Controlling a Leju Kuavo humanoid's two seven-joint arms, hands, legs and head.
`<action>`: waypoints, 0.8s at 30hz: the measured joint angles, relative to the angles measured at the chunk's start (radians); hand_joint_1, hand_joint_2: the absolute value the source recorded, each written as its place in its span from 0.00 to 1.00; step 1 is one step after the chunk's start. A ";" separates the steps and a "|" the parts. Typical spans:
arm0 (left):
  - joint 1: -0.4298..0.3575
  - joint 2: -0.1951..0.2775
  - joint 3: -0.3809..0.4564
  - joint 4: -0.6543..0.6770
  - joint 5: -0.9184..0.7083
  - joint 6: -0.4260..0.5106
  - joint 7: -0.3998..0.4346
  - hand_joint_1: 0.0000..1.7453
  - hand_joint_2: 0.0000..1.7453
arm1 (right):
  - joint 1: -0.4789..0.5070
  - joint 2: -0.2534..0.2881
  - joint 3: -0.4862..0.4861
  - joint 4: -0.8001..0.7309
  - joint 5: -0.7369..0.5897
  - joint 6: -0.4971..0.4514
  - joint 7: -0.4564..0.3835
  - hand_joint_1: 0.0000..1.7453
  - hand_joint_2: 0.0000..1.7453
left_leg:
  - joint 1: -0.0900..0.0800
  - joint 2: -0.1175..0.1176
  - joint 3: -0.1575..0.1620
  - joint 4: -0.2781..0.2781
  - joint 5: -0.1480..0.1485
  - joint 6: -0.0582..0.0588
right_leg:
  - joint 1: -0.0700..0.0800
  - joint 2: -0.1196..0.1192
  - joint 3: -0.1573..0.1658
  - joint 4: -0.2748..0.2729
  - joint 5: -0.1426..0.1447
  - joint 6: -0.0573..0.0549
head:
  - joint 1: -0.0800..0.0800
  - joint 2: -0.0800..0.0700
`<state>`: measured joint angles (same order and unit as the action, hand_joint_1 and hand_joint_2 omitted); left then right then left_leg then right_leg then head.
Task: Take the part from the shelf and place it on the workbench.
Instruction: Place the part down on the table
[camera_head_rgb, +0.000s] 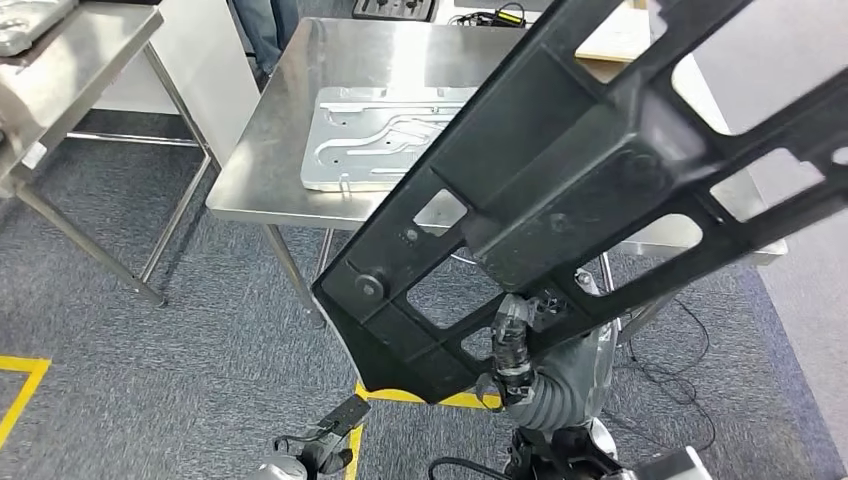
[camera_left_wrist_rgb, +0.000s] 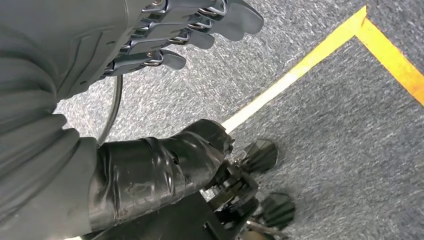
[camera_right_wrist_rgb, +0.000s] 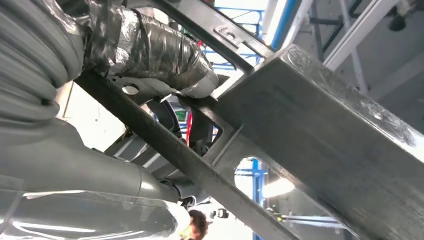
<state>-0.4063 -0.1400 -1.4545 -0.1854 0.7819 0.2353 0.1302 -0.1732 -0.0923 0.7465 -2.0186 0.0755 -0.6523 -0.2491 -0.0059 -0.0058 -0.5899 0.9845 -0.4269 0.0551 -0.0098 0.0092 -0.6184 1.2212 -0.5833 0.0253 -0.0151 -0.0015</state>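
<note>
Overhead, the right hand (camera_head_rgb: 512, 345) grips the black part (camera_head_rgb: 560, 180) above the workbench (camera_head_rgb: 290, 150); the left hand (camera_left_wrist_rgb: 165, 35) hangs empty, fingers loosely spread.

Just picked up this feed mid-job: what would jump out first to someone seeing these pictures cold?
The large black part dominates the head view, held up slantwise by the right hand gripping it from below. Beyond it stands the steel workbench, with a silver stamped panel lying flat on it. The left hand hangs empty over grey carpet, near a yellow floor line.
</note>
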 joint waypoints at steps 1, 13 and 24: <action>0.001 0.000 0.000 0.000 -0.001 -0.001 0.000 0.00 1.00 | 0.001 0.000 0.000 0.002 0.003 0.000 0.003 1.00 1.00 | 0.001 0.000 0.007 0.001 -0.008 -0.001 | -0.004 0.000 -0.040 0.046 -0.017 0.005 | 0.000 0.000; -0.006 -0.011 -0.004 0.000 -0.008 -0.002 -0.003 0.00 1.00 | -0.006 0.001 0.000 0.014 0.046 0.001 0.039 1.00 1.00 | 0.010 0.001 0.067 0.057 -0.112 -0.060 | -0.011 -0.007 -0.025 -0.177 0.163 -0.035 | -0.002 0.000; -0.003 -0.011 -0.009 0.000 -0.005 -0.001 -0.006 0.00 1.00 | -0.008 0.001 0.000 0.015 0.039 0.006 0.050 1.00 1.00 | -0.007 0.000 -0.086 0.059 0.016 -0.024 | 0.008 0.005 0.089 -0.184 0.076 -0.041 | -0.003 0.000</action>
<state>-0.4093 -0.1511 -1.4631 -0.1858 0.7767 0.2340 0.1243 -0.1808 -0.0916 0.7468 -2.0031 0.1149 -0.6462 -0.1991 -0.0129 -0.0061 -0.6756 1.0430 -0.4112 0.0311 -0.0023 0.0142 -0.5291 1.0367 -0.5069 -0.0161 -0.0179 -0.0017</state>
